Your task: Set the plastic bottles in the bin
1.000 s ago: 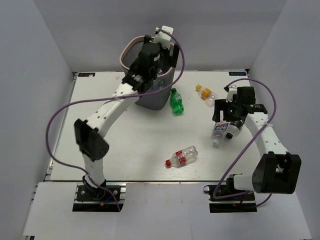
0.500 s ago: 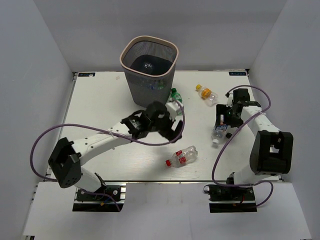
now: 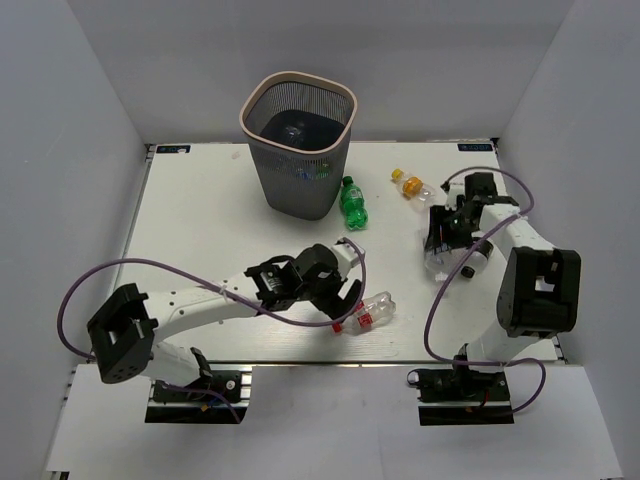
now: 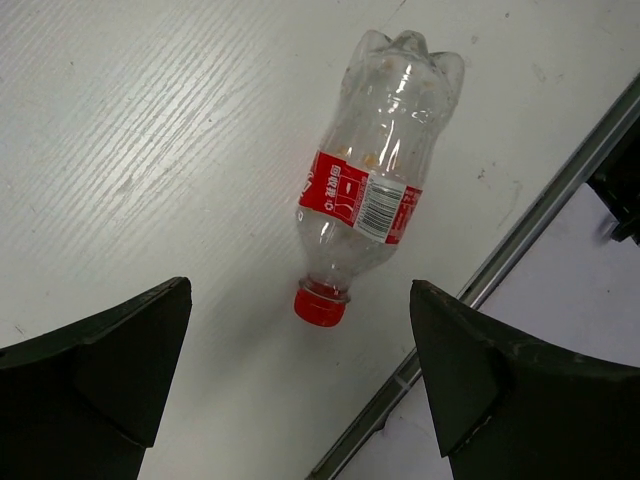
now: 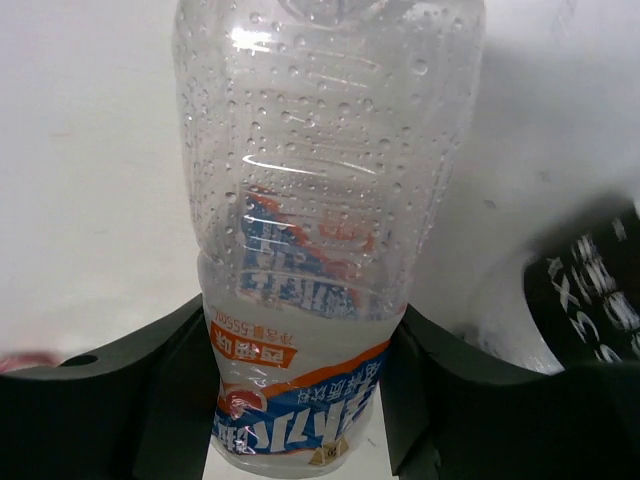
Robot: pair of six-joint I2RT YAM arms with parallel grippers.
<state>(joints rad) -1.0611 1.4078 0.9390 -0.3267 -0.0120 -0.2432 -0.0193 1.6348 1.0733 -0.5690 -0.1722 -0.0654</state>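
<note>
Left arm has swung away from the tall dark grey mesh bin (image 3: 300,185) to the near edge of the white counter (image 3: 200,230). The left hand (image 3: 340,292) hangs wide open over the clear red-capped plastic bottle (image 4: 375,190), which lies on its side, untouched. The right hand (image 3: 444,232), near the right edge, clamps the clear blue-and-orange-labelled bottle (image 5: 320,250), with a dark-labelled bottle (image 3: 470,258) just beside it. The green bottle (image 3: 352,203) lies beside the bin. The orange-capped bottle (image 3: 413,187) lies near the far edge. The bin stands at the far edge.
</note>
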